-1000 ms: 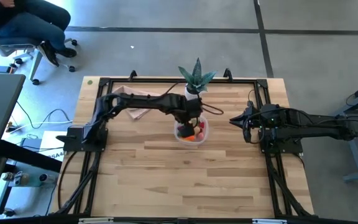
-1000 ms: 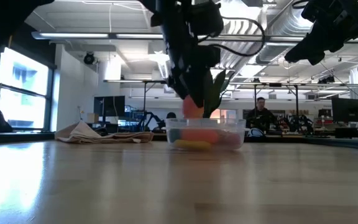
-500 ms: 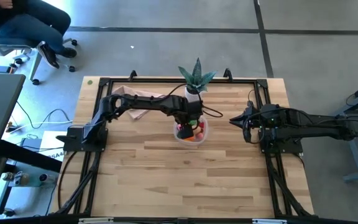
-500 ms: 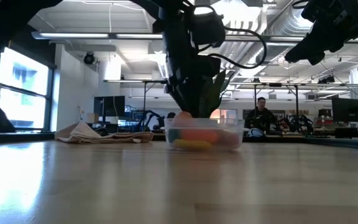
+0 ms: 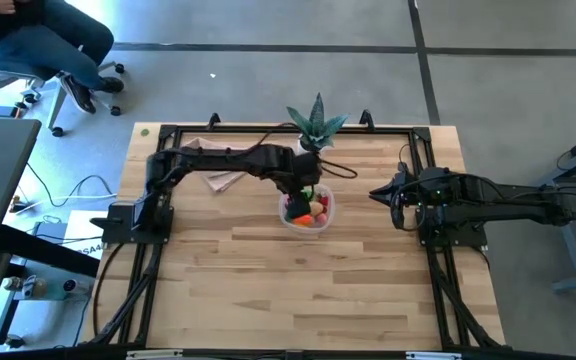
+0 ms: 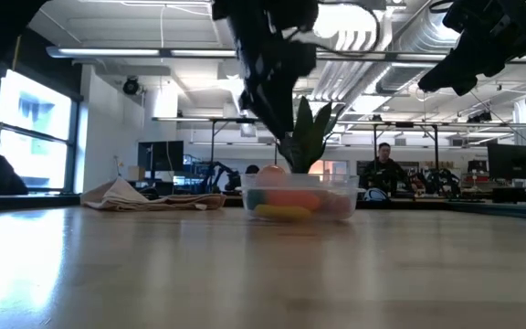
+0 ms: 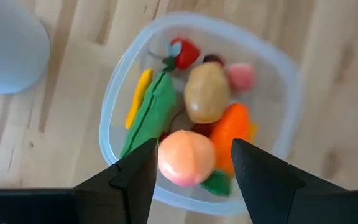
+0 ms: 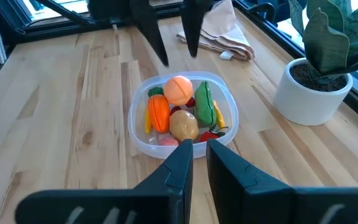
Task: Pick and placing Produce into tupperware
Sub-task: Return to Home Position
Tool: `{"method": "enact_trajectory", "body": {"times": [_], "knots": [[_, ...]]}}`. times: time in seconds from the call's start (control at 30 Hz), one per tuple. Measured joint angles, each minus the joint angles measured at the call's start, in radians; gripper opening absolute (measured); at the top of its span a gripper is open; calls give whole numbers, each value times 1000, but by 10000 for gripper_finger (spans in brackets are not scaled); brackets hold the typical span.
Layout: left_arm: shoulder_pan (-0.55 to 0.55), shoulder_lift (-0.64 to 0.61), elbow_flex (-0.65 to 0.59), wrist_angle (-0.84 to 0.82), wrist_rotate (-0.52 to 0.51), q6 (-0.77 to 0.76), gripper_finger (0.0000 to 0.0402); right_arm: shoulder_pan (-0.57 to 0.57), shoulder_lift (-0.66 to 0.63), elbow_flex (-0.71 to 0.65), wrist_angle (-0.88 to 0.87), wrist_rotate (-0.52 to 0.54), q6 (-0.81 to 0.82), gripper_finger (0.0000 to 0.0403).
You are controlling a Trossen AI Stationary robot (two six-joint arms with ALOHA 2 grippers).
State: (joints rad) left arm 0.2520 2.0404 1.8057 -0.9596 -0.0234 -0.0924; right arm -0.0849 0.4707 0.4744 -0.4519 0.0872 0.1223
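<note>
Two grippers: the left gripper point(image 7: 194, 146) is seen at work over the tupperware point(image 7: 112, 118); the right gripper point(image 8: 199, 144) is parked off to the side, held high off the table point(image 5: 268, 280).
Left grip: fingers are partly open, and nothing is gripped between them.
Left height: the fingertips are held clear above the tupperware, with no contact to be seen in the low view.
Right grip: fingers are drawn close together, only a thin slit left, nothing held.
Tupperware spot: set on the wood straight below the left fingertips; ahead of the right fingertips and apart from them.
Between the left fingers: the peach point(image 7: 186, 157) is framed in the gap, lying loose in the tupperware against its wall.
Beside the peach: the carrot point(image 7: 232, 127) is pressed to it on one side, the green pod point(image 7: 149, 115) is laid on the other, with a yellow strip point(image 7: 138, 96) tucked just beside the pod.
Beyond the fingertips: a tan piece point(image 7: 207, 93) is nestled mid-container, then a red piece point(image 7: 184, 53) and a pink piece point(image 7: 241, 73) at the far wall.
Outside the rim: a white pot point(image 7: 11, 50) is stood near the tupperware, off to one side of the left fingers.
</note>
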Motion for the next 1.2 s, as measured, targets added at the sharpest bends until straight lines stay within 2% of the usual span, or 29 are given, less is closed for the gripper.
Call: {"method": "enact_trajectory", "body": {"times": [0.37, 0.53, 0.63, 0.73, 0.83, 0.93, 1.07, 1.2], "knots": [[-107, -194, 0, -23, 50, 4, 172, 0, 0, 0, 0, 0, 0, 35], [-188, -239, -21, -47, -36, 11, 143, 0, 0, 0, 0, 0, 0, 35], [-215, -304, -141, 42, -51, 6, 120, 0, 0, 0, 0, 0, 0, 35], [-228, -385, -341, 214, -44, -35, 98, 0, 0, 0, 0, 0, 0, 35], [-234, -473, -520, 425, 67, -47, 79, 0, 0, 0, 0, 0, 0, 35], [-236, -574, -643, 571, 150, -13, 62, 0, 0, 0, 0, 0, 0, 35], [-227, -741, -804, 702, 105, -8, 44, 0, 0, 0, 0, 0, 0, 35], [-210, -958, -977, 854, 94, -18, 31, 0, 0, 0, -1, 0, 0, 35]]}}
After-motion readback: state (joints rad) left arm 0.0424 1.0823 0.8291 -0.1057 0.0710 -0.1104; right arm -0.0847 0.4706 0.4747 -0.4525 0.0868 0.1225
